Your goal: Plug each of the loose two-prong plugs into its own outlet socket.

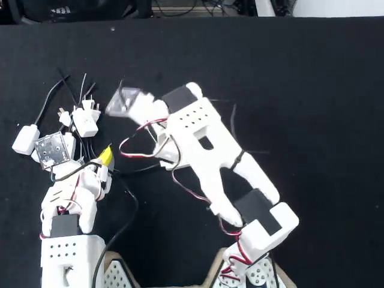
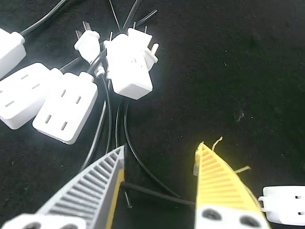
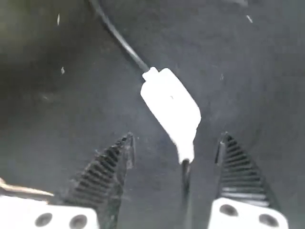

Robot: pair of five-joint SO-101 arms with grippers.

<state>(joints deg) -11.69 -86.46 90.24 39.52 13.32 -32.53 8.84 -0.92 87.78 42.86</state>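
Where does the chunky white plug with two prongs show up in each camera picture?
High view: chunky white plug just beyond the left arm.
Left wrist view: ahead of the open jaws, beside the socket blocks.
Right wrist view: a different white connector on a black cord lies between its jaws.
Shared landmark: the small plug beside it.

Near the worktop's [image 1: 288, 72] left edge the plugs [image 1: 86, 118] lie bunched, with an outlet socket [image 1: 25, 139] to their left, closer to that edge. Two more sockets [image 2: 66, 114] lie side by side just beside them. Right of the bunch, a corded plug [image 3: 171, 107] lies between the right gripper's [image 3: 176, 138] fingers, touching neither.
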